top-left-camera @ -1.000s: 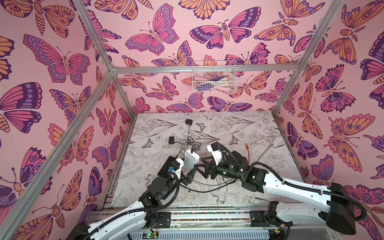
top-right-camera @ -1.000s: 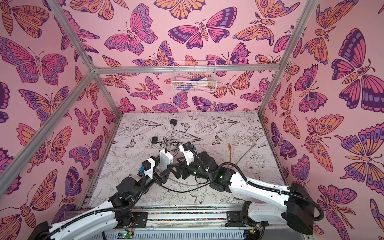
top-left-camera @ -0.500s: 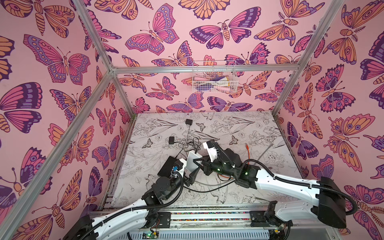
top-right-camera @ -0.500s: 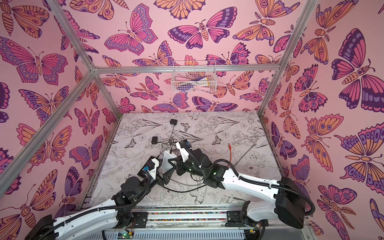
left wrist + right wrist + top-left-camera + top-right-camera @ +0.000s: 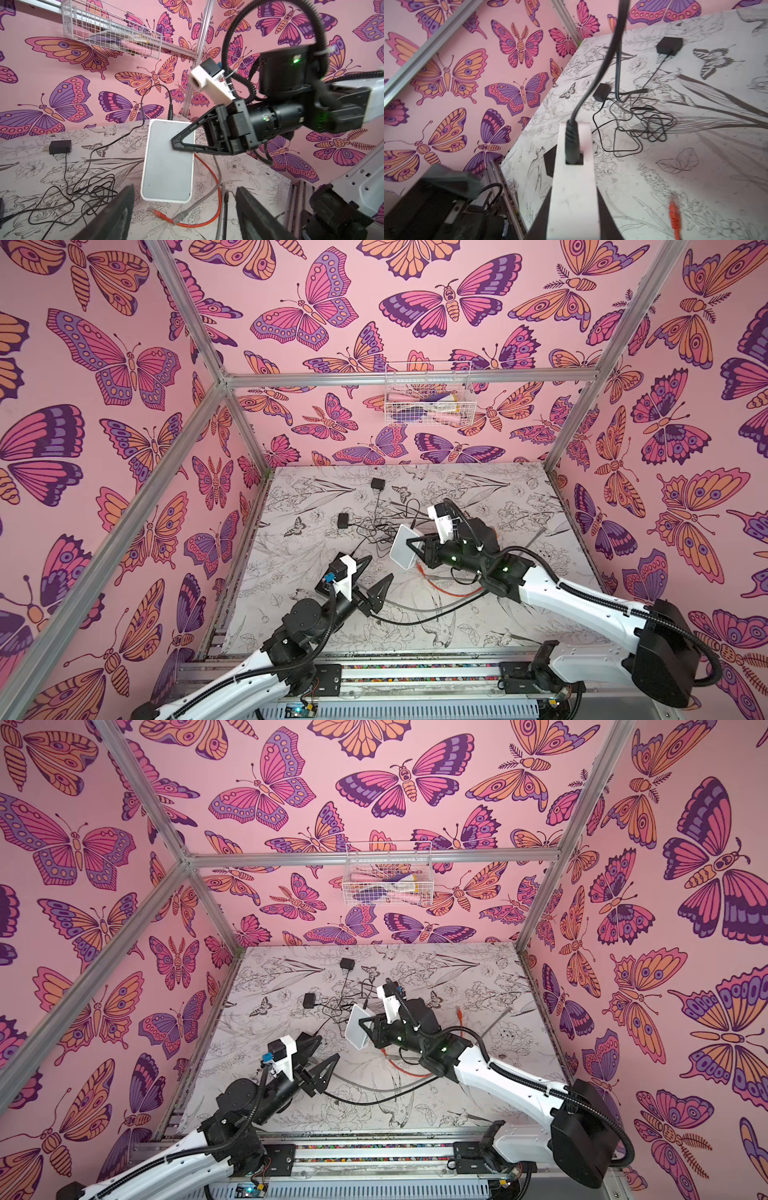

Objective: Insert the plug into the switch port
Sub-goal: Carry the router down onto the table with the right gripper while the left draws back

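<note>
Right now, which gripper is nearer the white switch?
Right. The right gripper is shut on the white switch, holding it up at a tilt; the left gripper is open and empty, apart from it, closer to the robot's base.

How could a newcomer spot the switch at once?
Above the middle of the floral-print table, the right end effector holds a flat rounded box, the switch. It alone is white; the adapters and cables nearby are black, grey or orange.
</note>
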Tool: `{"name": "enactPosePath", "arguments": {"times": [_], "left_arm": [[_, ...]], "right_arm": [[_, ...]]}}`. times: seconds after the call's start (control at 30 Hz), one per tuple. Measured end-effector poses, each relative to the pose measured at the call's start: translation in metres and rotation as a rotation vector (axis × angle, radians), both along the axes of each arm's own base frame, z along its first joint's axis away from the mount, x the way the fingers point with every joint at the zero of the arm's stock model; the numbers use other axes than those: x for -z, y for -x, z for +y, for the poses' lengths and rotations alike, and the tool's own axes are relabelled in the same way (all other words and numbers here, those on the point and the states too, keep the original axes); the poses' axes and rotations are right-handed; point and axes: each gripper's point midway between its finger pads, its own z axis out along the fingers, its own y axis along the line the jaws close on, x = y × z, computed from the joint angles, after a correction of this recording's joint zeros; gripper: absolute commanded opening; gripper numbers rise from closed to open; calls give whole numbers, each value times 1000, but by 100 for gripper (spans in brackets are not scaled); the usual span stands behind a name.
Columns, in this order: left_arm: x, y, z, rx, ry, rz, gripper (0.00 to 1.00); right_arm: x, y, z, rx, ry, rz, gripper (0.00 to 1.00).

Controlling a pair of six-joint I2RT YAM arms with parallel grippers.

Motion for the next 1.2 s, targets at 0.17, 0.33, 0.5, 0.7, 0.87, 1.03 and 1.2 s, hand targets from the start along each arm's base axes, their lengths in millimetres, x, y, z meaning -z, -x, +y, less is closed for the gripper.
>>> {"name": "enactPosePath", "arguments": {"times": [0.17, 0.33, 0.5, 0.7, 0.87, 1.03, 1.2], "left_arm": [[3, 3, -2, 25, -22, 96, 78], [22, 5, -8, 58, -39, 209, 78], [35, 9, -10, 77, -32, 296, 76], [33, 14, -3, 79, 16, 324, 76], [43, 16, 1, 69, 15, 344, 76], [52, 13, -1, 58, -15, 369, 76], [58, 8, -2, 34, -50, 393, 78]], "right_arm": [[46, -26, -8, -5, 58, 131, 0], [94, -52, 5, -83, 122, 284, 0], [134, -85, 26, -167, 99, 402, 0], [155, -88, 35, -221, 94, 456, 0], [156, -95, 39, -235, 112, 443, 0], [155, -105, 40, -238, 148, 419, 9], [153, -120, 29, -201, 210, 382, 38]]}}
